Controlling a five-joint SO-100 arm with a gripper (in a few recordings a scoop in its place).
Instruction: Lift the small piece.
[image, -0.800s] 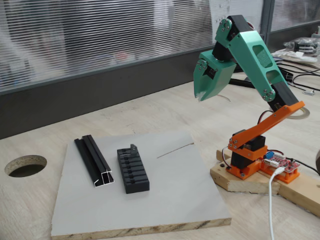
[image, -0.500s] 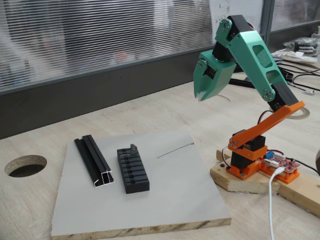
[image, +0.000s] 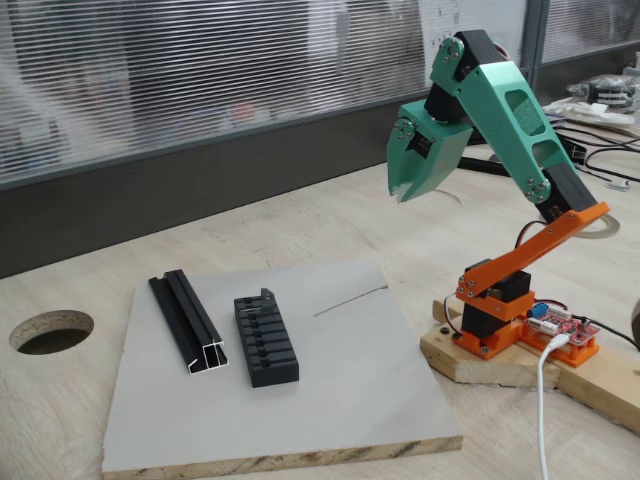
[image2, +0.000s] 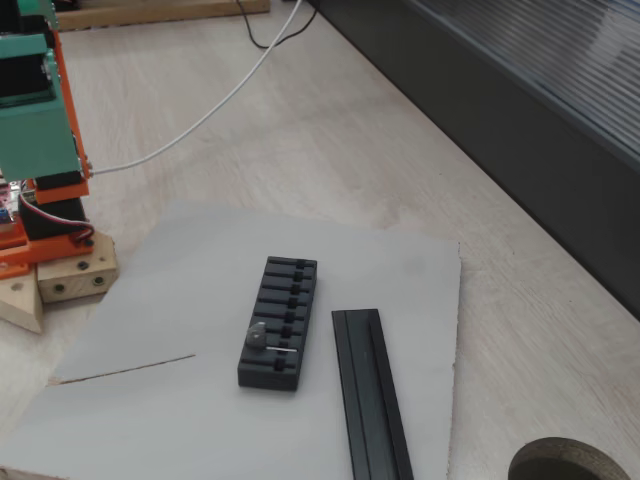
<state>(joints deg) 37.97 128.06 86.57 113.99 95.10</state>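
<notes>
Grey board (image: 330, 380) flat on the table. Rail (image2: 372, 395) beside block (image2: 279, 322). Gripper (image: 403, 188) high above the board's far edge, jaws near together. Piece (image2: 262, 336) atop the block's end. Best opened, descended straight over it, pinched by the bent end.

One small piece (image2: 259, 335), one black slotted block (image: 265, 340), one black channel rail (image: 186, 320), all on one grey board (image: 340, 400); one round hole (image: 51, 331) in the tabletop (image: 300, 225).
</notes>
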